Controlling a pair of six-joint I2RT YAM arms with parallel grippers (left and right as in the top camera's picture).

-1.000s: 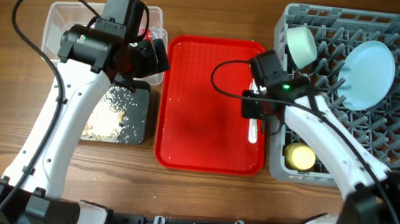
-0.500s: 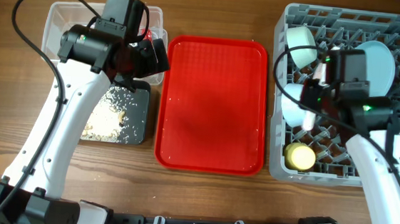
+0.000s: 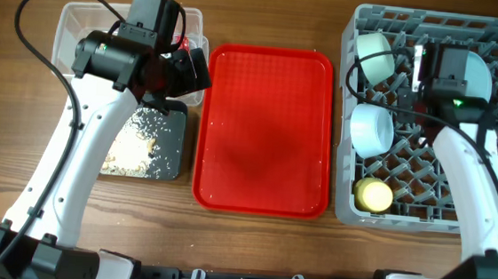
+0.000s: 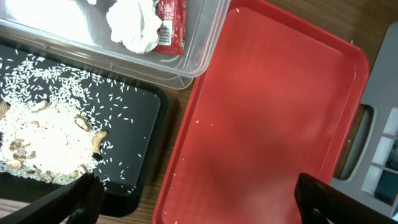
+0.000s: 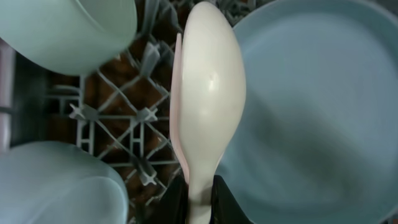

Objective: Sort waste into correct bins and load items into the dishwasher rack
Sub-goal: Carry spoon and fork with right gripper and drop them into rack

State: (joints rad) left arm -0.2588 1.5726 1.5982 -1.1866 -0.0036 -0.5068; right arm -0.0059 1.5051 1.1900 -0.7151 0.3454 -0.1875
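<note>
Your right gripper (image 5: 200, 198) clenches the white plastic spoon (image 5: 209, 87) by its handle over the grey plastic lattice dishwasher rack (image 5: 118, 118), beside the pale blue round plate (image 5: 311, 124). Released loosely, it could slip through the lattice; your left gripper (image 4: 199, 202) gapes empty

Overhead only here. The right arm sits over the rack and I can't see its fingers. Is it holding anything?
Observer: Yes. The right gripper is shut on the handle of a white spoon, above the rack, with the pale blue plate on one side and two bowls on the other.
Operator: And inside the clear tub?
Observer: The left wrist view shows crumpled tissue and a red wrapper lying side by side in it.
</note>
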